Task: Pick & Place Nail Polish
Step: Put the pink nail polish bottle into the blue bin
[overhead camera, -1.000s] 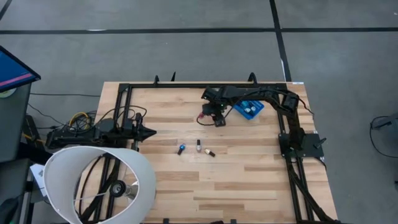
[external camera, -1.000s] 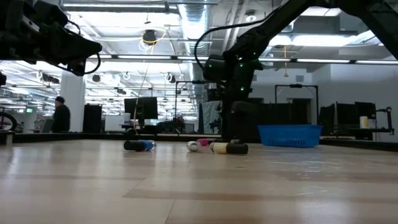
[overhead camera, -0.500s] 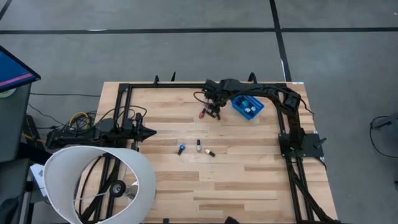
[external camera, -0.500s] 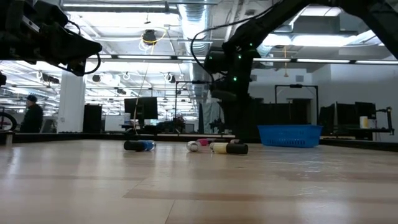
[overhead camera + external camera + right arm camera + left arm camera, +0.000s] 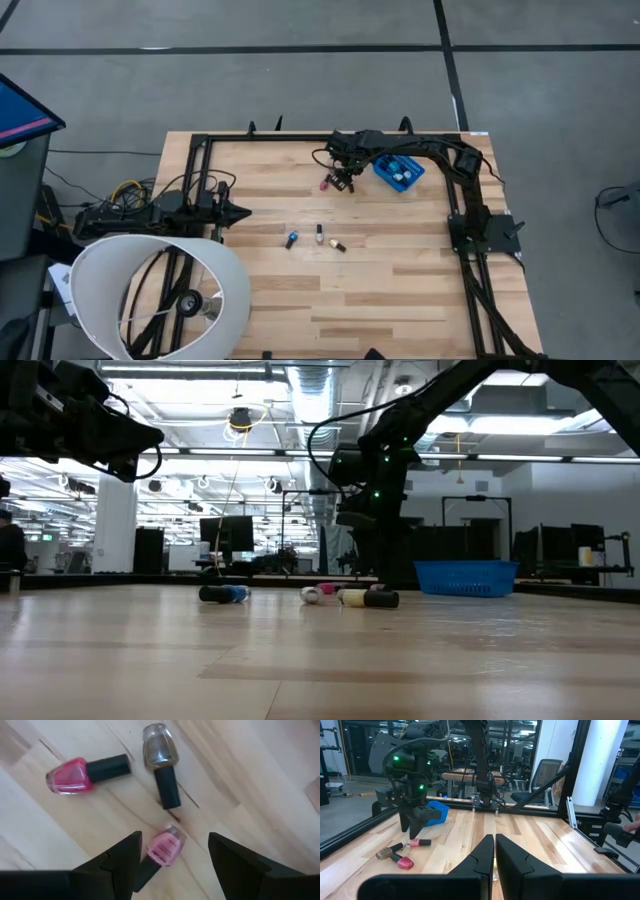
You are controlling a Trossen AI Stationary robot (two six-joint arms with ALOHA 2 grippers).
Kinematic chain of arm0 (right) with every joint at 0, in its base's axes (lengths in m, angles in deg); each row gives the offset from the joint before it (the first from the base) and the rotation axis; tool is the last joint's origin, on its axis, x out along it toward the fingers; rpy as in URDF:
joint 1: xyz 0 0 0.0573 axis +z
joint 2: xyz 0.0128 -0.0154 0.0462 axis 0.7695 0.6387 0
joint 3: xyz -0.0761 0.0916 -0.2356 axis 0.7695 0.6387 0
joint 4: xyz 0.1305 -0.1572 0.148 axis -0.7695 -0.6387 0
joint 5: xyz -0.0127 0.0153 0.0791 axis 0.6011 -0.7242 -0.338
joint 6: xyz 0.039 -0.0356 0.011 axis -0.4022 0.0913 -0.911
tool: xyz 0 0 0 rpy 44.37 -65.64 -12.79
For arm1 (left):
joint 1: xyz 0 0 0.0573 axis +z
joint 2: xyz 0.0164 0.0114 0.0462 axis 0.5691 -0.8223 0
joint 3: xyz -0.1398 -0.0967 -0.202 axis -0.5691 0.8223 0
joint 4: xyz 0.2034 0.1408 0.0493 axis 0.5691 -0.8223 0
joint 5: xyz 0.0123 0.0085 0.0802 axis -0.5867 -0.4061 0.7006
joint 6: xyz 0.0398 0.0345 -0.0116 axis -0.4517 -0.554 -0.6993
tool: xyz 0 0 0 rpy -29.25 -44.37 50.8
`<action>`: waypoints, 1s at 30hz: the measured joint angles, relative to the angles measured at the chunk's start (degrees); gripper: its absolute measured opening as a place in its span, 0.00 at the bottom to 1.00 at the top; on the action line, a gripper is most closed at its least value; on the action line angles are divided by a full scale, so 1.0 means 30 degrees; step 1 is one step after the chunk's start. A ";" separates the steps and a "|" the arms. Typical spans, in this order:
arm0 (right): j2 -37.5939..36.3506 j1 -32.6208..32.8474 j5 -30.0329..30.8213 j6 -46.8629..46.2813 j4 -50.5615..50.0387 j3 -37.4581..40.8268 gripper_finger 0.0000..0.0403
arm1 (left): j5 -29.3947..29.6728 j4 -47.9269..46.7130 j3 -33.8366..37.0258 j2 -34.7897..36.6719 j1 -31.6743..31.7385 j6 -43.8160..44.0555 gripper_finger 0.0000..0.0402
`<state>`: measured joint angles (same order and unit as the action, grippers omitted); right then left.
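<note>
1. High view: the right gripper (image 5: 345,181) hangs over the upper middle of the wooden surface (image 5: 400,270), just left of the blue bin (image 5: 399,171), which holds several bottles. A pink bottle (image 5: 326,184) lies just left of the gripper. 3 more nail polish bottles (image 5: 318,238) lie in a row at the frame's centre. The left gripper (image 5: 238,211) rests at the left edge, its fingers closed to a point.
2. Low view: the right arm (image 5: 375,470) comes down left of the blue bin; bottles lie on their sides at mid-frame.
3. Left wrist view: the left fingers (image 5: 482,857) meet with nothing between them. 3 bottles lie at the lower left, below the right gripper.
4. Right wrist view: the right fingers (image 5: 122,857) stand wide apart, holding nothing. A light pink bottle (image 5: 162,848) lies between them. A darker pink bottle (image 5: 85,772) and a grey-brown bottle (image 5: 161,760) lie at the top.
</note>
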<state>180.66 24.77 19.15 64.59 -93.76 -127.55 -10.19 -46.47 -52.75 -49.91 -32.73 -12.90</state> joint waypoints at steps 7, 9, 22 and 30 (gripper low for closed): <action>0.0000 0.0008 -0.0016 -0.0968 0.0174 0.0185 0.55 | 0.0003 0.0000 0.0000 0.0000 0.0000 0.0000 0.03; 0.0000 0.0014 -0.0055 -0.1498 0.0547 0.0658 0.55 | 0.0005 0.0000 0.0000 0.0000 0.0000 0.0000 0.03; -0.0102 0.0501 -0.0070 -0.2669 0.2153 0.2922 0.53 | 0.0007 0.0000 0.0000 0.0000 -0.0004 0.0004 0.03; -0.0081 0.0779 -0.0106 -0.2648 0.2030 0.2951 0.36 | 0.0007 -0.0006 0.0000 0.0000 0.0000 0.0006 0.03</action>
<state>180.41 27.10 18.83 56.64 -87.67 -118.69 -10.17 -46.49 -52.75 -49.91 -32.73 -12.88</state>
